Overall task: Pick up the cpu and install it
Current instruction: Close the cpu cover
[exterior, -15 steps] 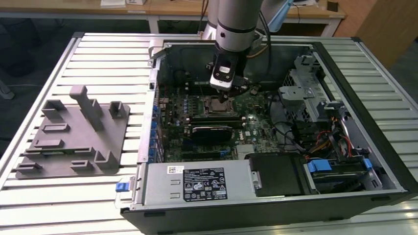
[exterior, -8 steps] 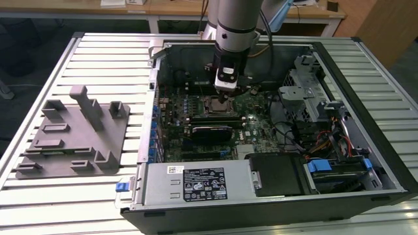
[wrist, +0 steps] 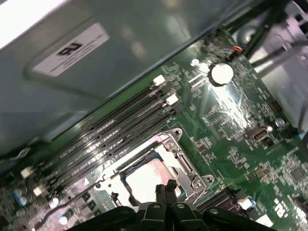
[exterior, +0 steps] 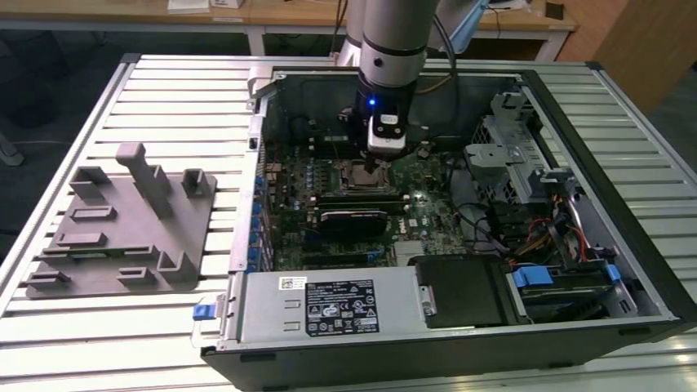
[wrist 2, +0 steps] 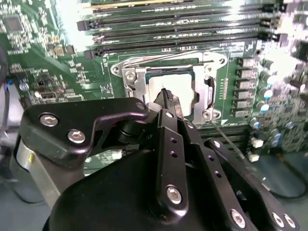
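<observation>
from here i judge the cpu (wrist 2: 182,85) to be lying flat in its socket (exterior: 355,174), ringed by the metal frame in both wrist views. pickup and placing look done. i can't tell if the frame is latched, so that may remain. the gripper (exterior: 377,167) hangs right over the chip, fingers drawn narrow with nothing between them, tips at or just off its top. the exterior view gives me the layout: socket toward 12 o'clock on the board, grey tray (exterior: 120,237) at 9 o'clock of the case (exterior: 610,147). the wrist views add the silver top and the memory slots (wrist: 120,120) beside it.
</observation>
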